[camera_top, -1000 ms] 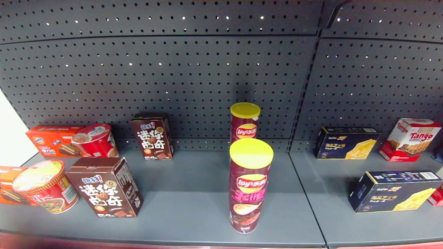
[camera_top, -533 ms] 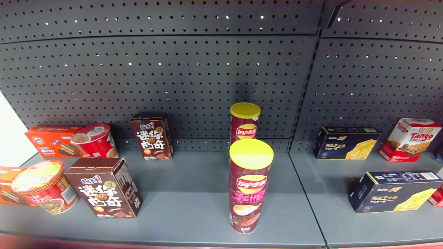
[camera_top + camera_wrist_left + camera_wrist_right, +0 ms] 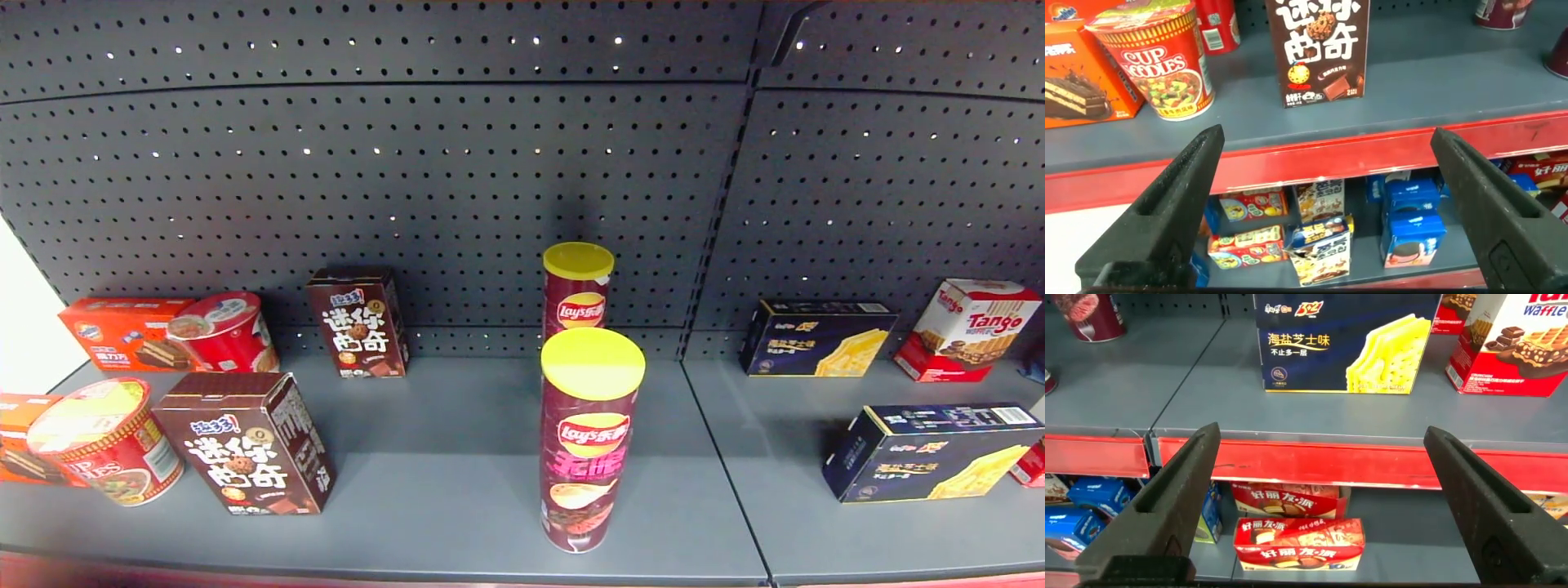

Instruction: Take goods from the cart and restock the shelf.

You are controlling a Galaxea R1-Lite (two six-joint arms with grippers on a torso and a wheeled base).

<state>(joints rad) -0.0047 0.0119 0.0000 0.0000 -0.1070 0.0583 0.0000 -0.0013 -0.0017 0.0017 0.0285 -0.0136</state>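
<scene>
My left gripper (image 3: 1327, 216) and right gripper (image 3: 1323, 510) gape wide, empty, facing the shelf (image 3: 441, 490). A yellow-lidded chips can (image 3: 589, 441) stands near its front edge, with a second can (image 3: 578, 290) at twelve o'clock behind it.

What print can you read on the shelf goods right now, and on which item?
"CUP NOODLES": noodle cup.
"Tango": red-and-white box.
"Lay's": front chip can.
"迷你曲奇": front brown box.
"海盐芝士味": front dark blue box.
All finer print: too small to read.
</scene>
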